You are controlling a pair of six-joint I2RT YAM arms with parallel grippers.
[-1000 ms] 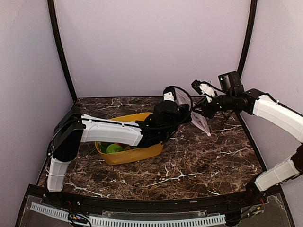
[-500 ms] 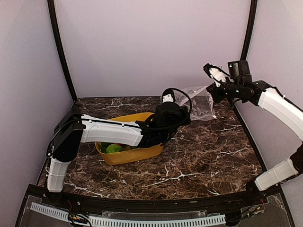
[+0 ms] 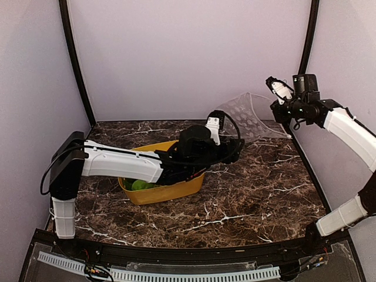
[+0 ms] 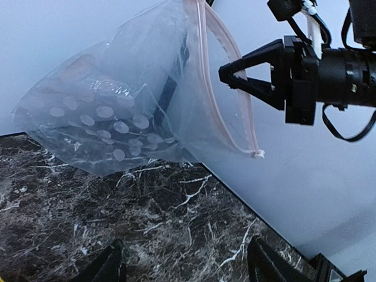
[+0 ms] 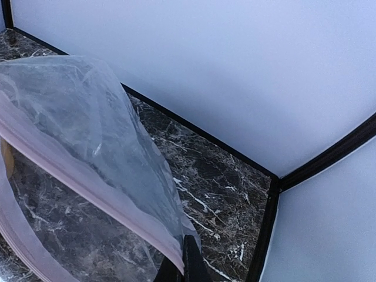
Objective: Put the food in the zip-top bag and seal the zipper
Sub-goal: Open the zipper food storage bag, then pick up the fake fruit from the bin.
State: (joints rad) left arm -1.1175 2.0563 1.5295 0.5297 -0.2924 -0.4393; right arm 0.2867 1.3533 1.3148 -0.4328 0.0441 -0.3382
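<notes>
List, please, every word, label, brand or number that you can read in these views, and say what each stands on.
None: no readable text in any view.
The bag carries only pale round dots, not letters.
The tub is plain yellow with no label showing.

A lab test booth (plain walls [image 3: 188,59], marbled tabletop [image 3: 252,194]).

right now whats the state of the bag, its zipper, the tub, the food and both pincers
bag: held up by the right pincer
zipper: unsealed, mouth gaping
tub: on the table, food inside
food: green pieces in the tub, not bagged
left pincer: open, holding nothing
right pincer: shut on the bag's mouth edge
</notes>
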